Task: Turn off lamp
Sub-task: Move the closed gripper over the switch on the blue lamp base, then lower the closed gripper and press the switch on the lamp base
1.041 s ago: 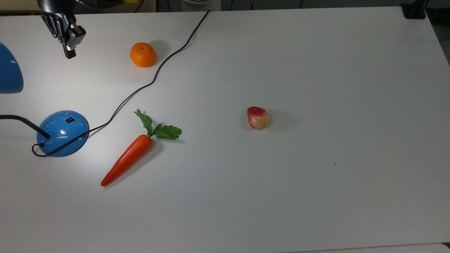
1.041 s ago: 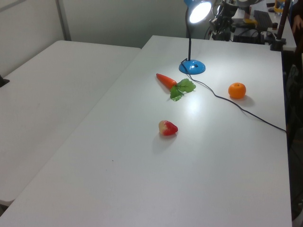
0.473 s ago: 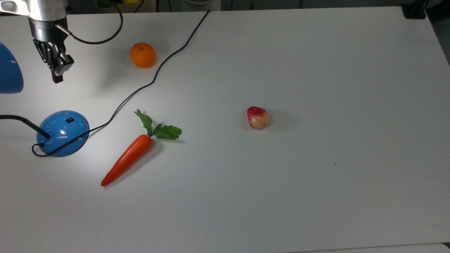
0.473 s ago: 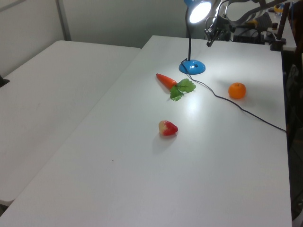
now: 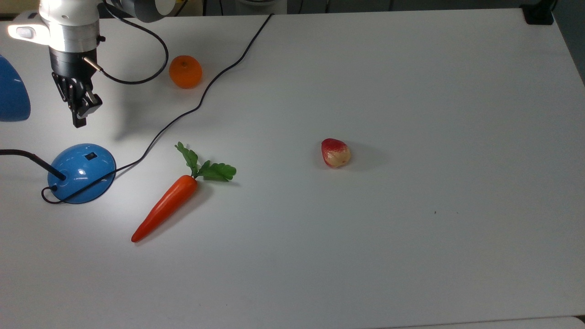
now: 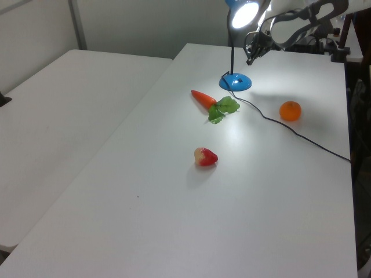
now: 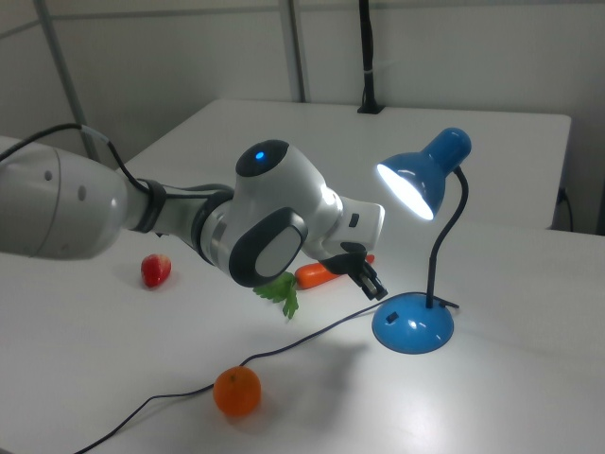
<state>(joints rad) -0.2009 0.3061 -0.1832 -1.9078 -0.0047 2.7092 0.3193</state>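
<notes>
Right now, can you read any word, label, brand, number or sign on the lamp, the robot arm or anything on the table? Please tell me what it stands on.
There is no readable text.
The lamp bears a small black switch on its base, with no marking I can read.
The robot arm shows a blue light, no lettering.
The orange, carrot and strawberry are unlabelled.

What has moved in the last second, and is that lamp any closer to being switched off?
The gripper has travelled down the top view, from near the table's far edge toward the lamp base, stopping short of its switch. It has taken hold of nothing. The lamp is still lit, and the orange, carrot and strawberry stayed put.
</notes>
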